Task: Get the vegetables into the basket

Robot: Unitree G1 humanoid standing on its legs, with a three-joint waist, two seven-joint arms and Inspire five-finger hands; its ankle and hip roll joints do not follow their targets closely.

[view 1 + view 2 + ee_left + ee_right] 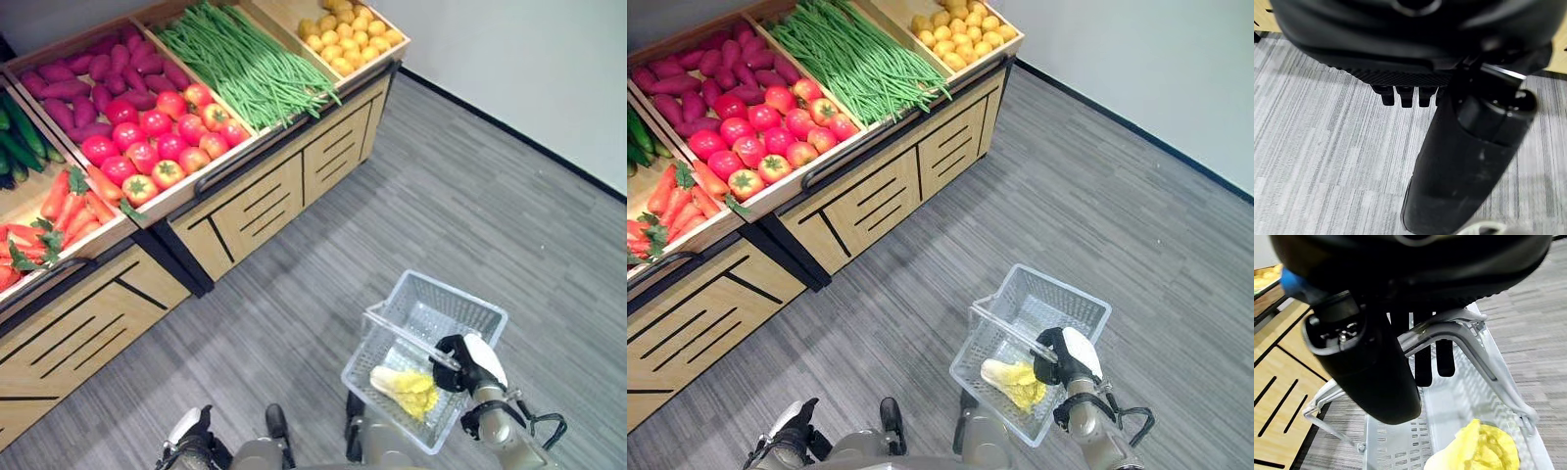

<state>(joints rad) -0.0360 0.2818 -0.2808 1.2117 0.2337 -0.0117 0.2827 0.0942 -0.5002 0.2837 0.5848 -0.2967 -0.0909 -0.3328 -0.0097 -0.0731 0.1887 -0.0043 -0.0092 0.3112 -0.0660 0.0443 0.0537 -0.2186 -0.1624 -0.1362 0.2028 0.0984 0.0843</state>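
One cabbage (405, 389) in one basket (460, 304)

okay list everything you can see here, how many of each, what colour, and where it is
basket: one, pale grey plastic, hanging by its handle in front of the robot, to its right
cabbage: one, yellow and pale, lying in the basket
display stand: one, wooden with black trim, upper left
tomatoes: many, red, middle bin
sweet potatoes: many, purple-red, behind the tomatoes
green beans: a heap, green, bin right of the tomatoes
yellow produce: many, yellow, far right bin
carrots: several, orange, bin left of the tomatoes
cucumbers: a few, dark green, left edge
floor: grey striped
right hand: dark, curled round the basket handle
left hand: dark, low at the robot's left, holding nothing
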